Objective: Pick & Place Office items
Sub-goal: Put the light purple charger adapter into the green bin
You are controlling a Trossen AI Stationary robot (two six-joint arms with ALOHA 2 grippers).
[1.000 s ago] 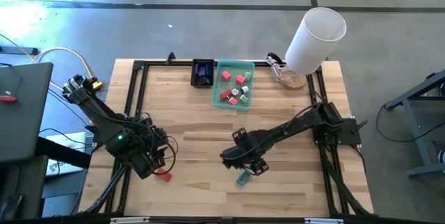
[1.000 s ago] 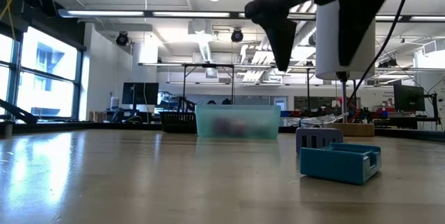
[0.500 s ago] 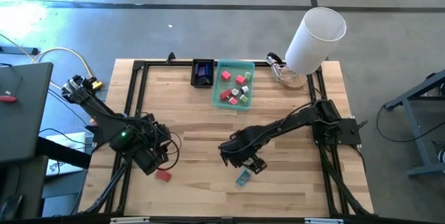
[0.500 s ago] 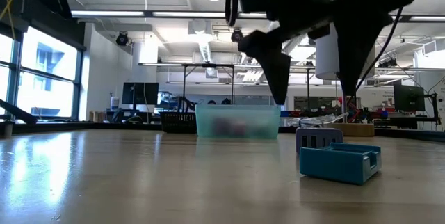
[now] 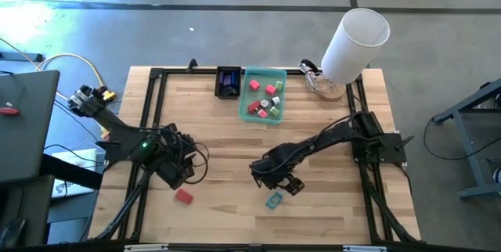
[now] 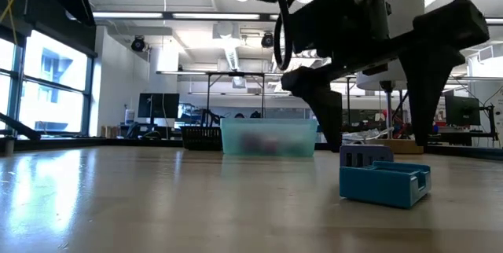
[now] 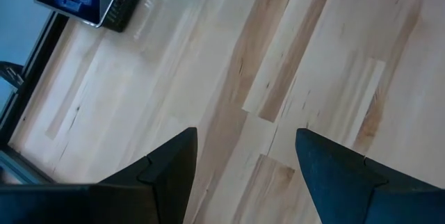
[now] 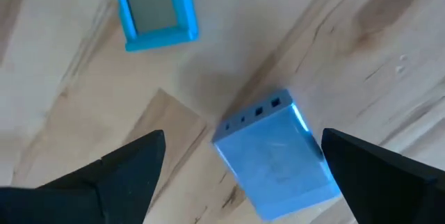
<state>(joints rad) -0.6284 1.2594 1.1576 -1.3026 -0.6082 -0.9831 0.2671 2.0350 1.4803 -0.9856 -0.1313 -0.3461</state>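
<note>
The right pincer [image 5: 275, 188], fingers spread wide and gripping nothing, is hovering just above a small teal plastic block [image 5: 274, 199] in the high view; the left pincer [image 5: 182, 175], also apart and empty, has drifted away from a small red block [image 5: 184, 196].

At tabletop [image 6: 157, 206] level, a blue-grey block [image 6: 385, 182] is sitting between the descending fingers, which hung higher a moment ago.

The right wrist view is showing a blue-grey block [image 8: 274, 154] centred, an open teal frame [image 8: 154, 5] beside it; descending off-centre could knock it aside.
</note>
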